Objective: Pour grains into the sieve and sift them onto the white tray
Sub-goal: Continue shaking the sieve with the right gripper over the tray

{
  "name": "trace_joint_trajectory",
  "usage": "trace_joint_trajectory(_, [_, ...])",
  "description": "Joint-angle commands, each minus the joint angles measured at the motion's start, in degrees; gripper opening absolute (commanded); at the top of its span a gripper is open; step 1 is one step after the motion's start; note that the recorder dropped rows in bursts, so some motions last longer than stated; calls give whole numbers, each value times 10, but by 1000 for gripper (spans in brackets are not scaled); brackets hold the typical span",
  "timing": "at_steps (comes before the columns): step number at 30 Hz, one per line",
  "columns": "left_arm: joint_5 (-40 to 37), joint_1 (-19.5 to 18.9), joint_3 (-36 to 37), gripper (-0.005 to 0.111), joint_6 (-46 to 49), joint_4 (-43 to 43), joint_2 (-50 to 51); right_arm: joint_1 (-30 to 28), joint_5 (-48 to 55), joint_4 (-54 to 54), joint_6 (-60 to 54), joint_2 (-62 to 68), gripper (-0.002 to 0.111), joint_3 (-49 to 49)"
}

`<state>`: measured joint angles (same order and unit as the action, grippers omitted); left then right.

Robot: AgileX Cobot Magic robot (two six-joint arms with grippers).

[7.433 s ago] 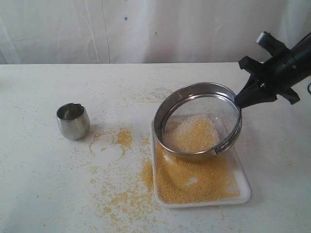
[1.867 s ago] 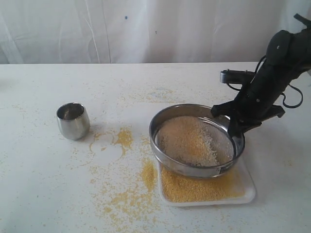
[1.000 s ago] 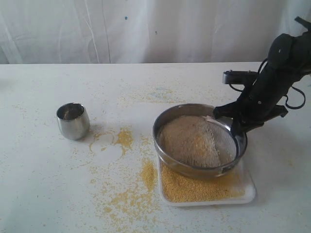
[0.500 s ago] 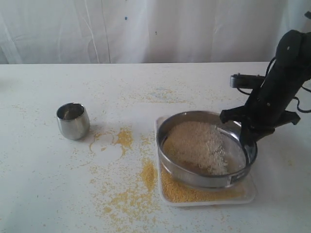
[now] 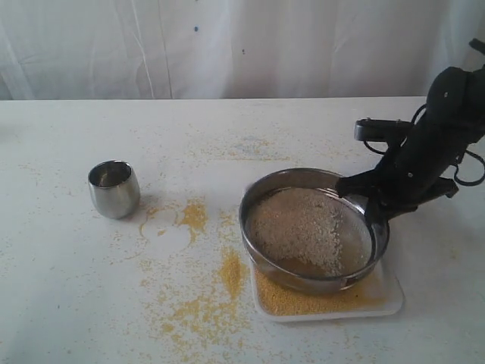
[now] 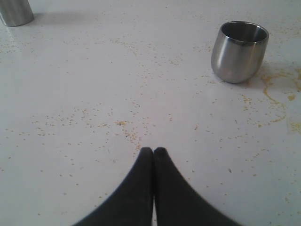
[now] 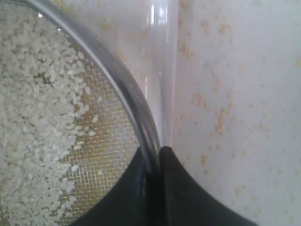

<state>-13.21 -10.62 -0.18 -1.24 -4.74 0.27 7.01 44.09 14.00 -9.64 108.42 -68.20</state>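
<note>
The sieve, a wide steel ring with a mesh bottom, hangs over the white tray. My right gripper is shut on the sieve's rim at its right side. Pale coarse bits lie heaped on the mesh. Yellow grains cover the tray under it. In the right wrist view the rim runs down between the black fingers of my right gripper, with white coarse bits on the mesh. My left gripper is shut on nothing, low over the table.
A small rounded steel cup stands on the table at the left; the left wrist view shows this cup too. Spilled yellow grains are scattered between cup and tray. A second steel vessel shows at a corner of the left wrist view.
My right gripper has swung the sieve back and forth over the tray; it now sits a little left of where it was half a second ago. The tray has slid slightly.
</note>
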Motion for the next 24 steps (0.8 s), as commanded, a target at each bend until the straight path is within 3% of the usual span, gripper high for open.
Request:
trace_joint_trajectory(1, [0, -1, 2, 0, 0, -3, -3, 3, -4, 26, 29, -17, 0, -12])
trace_joint_trajectory(2, [0, -1, 2, 0, 0, -3, -3, 6, 65, 31, 22, -23, 0, -5])
trace_joint_trajectory(4, [0, -1, 2, 0, 0, -3, -3, 10, 55, 30, -7, -31, 0, 4])
trace_joint_trajectory(8, [0, -1, 2, 0, 0, -3, -3, 10, -138, 30, -23, -30, 0, 2])
trace_joint_trajectory(10, [0, -1, 2, 0, 0, -3, -3, 10, -47, 46, 8, -39, 0, -1])
trace_joint_trajectory(11, [0, -1, 2, 0, 0, -3, -3, 10, 58, 36, 8, -46, 0, 9])
trace_joint_trajectory(12, [0, -1, 2, 0, 0, -3, -3, 10, 73, 35, 5, -50, 0, 18])
trace_joint_trajectory(14, [0, -1, 2, 0, 0, -3, -3, 10, -44, 26, -26, -50, 0, 25])
trace_joint_trajectory(16, [0, -1, 2, 0, 0, -3, -3, 10, -95, 33, -6, -49, 0, 24])
trace_joint_trajectory(20, [0, -1, 2, 0, 0, -3, -3, 10, 77, 44, 8, -63, 0, 20])
trace_joint_trajectory(23, [0, -1, 2, 0, 0, -3, -3, 10, -88, 36, -36, -59, 0, 20])
trace_joint_trajectory(24, [0, -1, 2, 0, 0, -3, -3, 10, -16, 44, 9, -65, 0, 15])
